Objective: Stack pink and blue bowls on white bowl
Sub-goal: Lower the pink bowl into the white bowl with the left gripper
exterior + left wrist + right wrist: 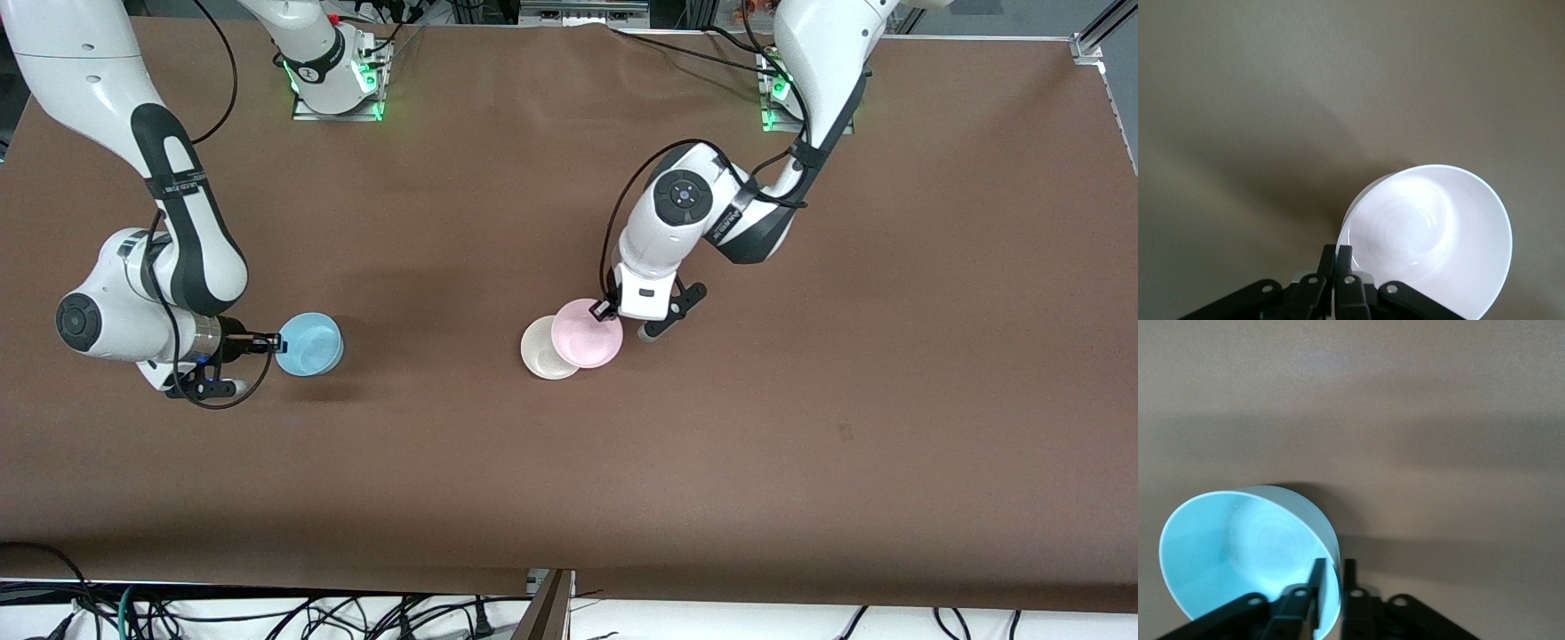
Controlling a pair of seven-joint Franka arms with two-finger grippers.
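My left gripper (608,310) is shut on the rim of the pink bowl (587,334) and holds it tilted, partly over the white bowl (544,352), which sits on the table near the middle. In the left wrist view the pink bowl (1431,233) looks washed out, with my fingers (1337,259) pinching its rim; the white bowl is hidden there. My right gripper (277,343) is closing on the rim of the blue bowl (309,344), which sits on the table toward the right arm's end. The right wrist view shows the blue bowl (1238,553) with its rim between my fingers (1318,577).
The brown table (800,400) carries only the three bowls. Cables and a rail lie along the table edge nearest the front camera (551,604).
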